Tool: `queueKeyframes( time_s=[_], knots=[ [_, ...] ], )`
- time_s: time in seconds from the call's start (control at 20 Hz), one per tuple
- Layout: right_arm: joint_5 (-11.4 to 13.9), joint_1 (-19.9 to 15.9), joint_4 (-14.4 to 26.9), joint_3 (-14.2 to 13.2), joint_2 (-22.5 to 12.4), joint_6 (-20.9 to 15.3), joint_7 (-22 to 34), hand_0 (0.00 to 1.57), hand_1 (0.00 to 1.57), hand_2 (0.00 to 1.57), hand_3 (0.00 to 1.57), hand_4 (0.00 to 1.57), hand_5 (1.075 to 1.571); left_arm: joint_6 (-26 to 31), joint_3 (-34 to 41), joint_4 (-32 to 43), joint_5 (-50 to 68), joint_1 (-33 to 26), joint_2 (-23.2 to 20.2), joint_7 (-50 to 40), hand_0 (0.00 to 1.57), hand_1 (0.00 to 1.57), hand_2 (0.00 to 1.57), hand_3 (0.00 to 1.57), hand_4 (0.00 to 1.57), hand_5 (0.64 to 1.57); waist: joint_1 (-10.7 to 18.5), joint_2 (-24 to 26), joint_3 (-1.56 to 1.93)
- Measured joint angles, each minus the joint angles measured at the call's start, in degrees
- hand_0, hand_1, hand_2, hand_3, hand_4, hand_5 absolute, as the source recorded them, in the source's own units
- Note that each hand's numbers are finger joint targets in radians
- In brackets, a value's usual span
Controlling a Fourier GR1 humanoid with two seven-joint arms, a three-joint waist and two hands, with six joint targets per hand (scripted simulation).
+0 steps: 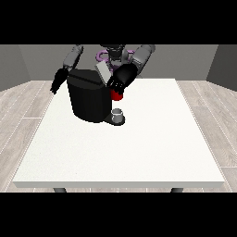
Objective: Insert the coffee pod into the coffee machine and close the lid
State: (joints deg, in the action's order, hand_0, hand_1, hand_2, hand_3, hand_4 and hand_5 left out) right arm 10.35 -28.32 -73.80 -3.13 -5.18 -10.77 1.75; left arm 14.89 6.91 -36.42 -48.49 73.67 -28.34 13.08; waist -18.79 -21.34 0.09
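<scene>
The black coffee machine (89, 99) stands on the far left part of the white table (139, 148). Its grey lid (102, 71) is tilted up at the top. The hand at the view's right (122, 79) is at the machine's upper right side, just above a red thing at the machine (117, 96). A small grey thing (118, 113) sits on the machine's low base in front; I cannot tell whether it is the pod. The hand at the view's left (58, 82) hangs beyond the machine's left side, fingers straight and pointing down, holding nothing.
The table's near half and right side stretch out white towards the camera. The robot's torso (113, 54) stands right behind the machine. Wooden floor surrounds the table.
</scene>
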Motion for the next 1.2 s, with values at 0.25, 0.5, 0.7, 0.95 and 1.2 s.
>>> queueKeyframes(
  time_s=[0.25,0.5,0.7,0.95,1.2],
  knots=[
    [0.8,0.4,-0.5,0.7,0.4,-0.5,-0.2,0.0,0.0,0.0,0.0,0.16,1.571,-1.1,-0.9,-0.1,-1.4,0.0,-0.9,1.7,1.0,1.0,1.02,0.72,0.0,1.571,-0.2,-0.4,0.06],
    [1.0,-0.5,0.1,0.5,0.3,-0.8,0.0,0.0,0.0,0.0,0.0,0.2,1.571,-2.3,-1.8,-0.4,-3.2,0.6,-1.2,1.8,0.0,0.0,0.69,0.55,0.0,1.571,-0.2,-0.9,0.06],
    [1.8,-0.5,-0.6,0.8,0.5,-1.7,0.8,0.0,0.0,0.0,0.0,0.12,1.571,-3.2,-2.0,0.0,-4.2,0.5,-2.2,2.9,0.0,0.0,0.59,0.46,0.0,1.571,-0.3,-1.3,0.09],
    [1.1,-1.1,-0.3,0.2,0.1,-0.9,0.9,0.0,0.0,0.0,0.0,0.15,1.571,-3.4,-1.7,0.3,-4.5,1.1,-2.7,3.7,0.0,0.0,0.48,0.38,0.0,1.571,0.0,-1.6,0.11],
    [0.6,0.0,0.5,-0.2,0.3,-0.8,1.2,0.0,0.0,0.0,0.0,0.0,1.571,-2.9,-2.0,0.9,-4.9,-0.2,-1.4,2.7,0.0,0.0,0.22,0.15,0.0,1.571,1.3,1.3,0.04]
  ],
)
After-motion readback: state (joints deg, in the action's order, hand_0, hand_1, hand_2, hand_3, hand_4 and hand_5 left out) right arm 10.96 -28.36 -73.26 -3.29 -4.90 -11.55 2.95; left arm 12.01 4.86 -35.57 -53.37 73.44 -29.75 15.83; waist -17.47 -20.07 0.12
